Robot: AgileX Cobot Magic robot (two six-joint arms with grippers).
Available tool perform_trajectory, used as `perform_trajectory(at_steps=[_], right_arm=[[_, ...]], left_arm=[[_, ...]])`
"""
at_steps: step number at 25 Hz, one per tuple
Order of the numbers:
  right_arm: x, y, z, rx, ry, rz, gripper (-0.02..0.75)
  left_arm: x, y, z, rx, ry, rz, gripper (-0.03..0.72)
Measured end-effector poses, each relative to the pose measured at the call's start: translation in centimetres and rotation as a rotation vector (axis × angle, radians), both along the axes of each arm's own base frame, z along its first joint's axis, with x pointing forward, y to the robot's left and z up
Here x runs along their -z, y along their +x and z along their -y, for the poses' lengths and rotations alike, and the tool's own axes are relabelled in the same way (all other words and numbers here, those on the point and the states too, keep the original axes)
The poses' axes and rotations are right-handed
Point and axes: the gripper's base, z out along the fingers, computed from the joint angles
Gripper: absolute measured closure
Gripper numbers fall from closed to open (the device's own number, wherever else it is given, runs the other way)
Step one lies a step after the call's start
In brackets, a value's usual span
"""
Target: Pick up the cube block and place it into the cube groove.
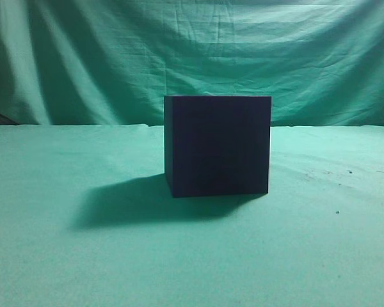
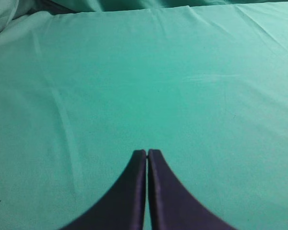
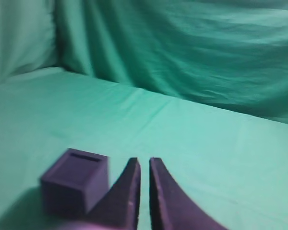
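The cube groove [image 1: 217, 144] is a large dark navy-black box that stands on the green cloth in the middle of the exterior view. In the right wrist view it [image 3: 76, 186] shows at the lower left, purple-tinted, with a dark recess in its top face. My right gripper [image 3: 144, 161] is just right of it, apart from it, with its fingers almost together and nothing between them. My left gripper [image 2: 147, 152] is shut and empty over bare green cloth. Neither arm shows in the exterior view. The cube block is not in view in any frame.
Green cloth [image 1: 64, 268] covers the table, and a green curtain [image 1: 192, 51] hangs behind it. The box casts a shadow [image 1: 125, 204] to its left. A few small dark specks [image 1: 336, 212] lie on the cloth at the right.
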Motion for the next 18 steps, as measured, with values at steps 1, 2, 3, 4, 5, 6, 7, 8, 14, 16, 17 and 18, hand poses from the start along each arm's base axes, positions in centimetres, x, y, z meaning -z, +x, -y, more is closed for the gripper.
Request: perform_trajectory(at_steps=[1, 2, 3, 4, 5, 6, 7, 8, 14, 16, 17, 18], right_arm=[[1.3, 0.2, 0.1, 0.036, -0.004, -0.005, 0.689], [2.6, 0.3, 0.2, 0.069, -0.005, -0.014, 0.689], [3.6, 0.4, 0.4, 0.094, -0.008, -0.023, 0.689], [4.5, 0.4, 0.5, 0.122, -0.012, -0.033, 0.689], [5.6, 0.5, 0.6, 0.148, -0.019, -0.047, 0.689], [6.6, 0.5, 0.7, 0.173, -0.024, -0.061, 0.689], [7.5, 0.6, 0.8, 0.193, -0.026, -0.073, 0.689], [8.3, 0.7, 0.9, 0.216, -0.027, -0.089, 0.689], [11.1, 1.0, 1.3, 0.322, 0.004, -0.180, 0.689], [11.2, 1.0, 1.4, 0.350, 0.015, -0.182, 0.689], [11.1, 1.0, 1.4, 0.357, 0.017, -0.180, 0.689], [11.1, 1.0, 1.4, 0.361, 0.019, -0.180, 0.689]], left_arm=[[0.0, 0.0, 0.0, 0.000, 0.000, 0.000, 0.688], [0.0, 0.0, 0.0, 0.000, 0.000, 0.000, 0.688], [0.0, 0.0, 0.0, 0.000, 0.000, 0.000, 0.688], [0.0, 0.0, 0.0, 0.000, 0.000, 0.000, 0.688], [0.0, 0.0, 0.0, 0.000, 0.000, 0.000, 0.688], [0.0, 0.0, 0.0, 0.000, 0.000, 0.000, 0.688], [0.0, 0.0, 0.0, 0.000, 0.000, 0.000, 0.688], [0.0, 0.0, 0.0, 0.000, 0.000, 0.000, 0.688], [0.0, 0.0, 0.0, 0.000, 0.000, 0.000, 0.688], [0.0, 0.0, 0.0, 0.000, 0.000, 0.000, 0.688], [0.0, 0.0, 0.0, 0.000, 0.000, 0.000, 0.688], [0.0, 0.0, 0.0, 0.000, 0.000, 0.000, 0.688]])
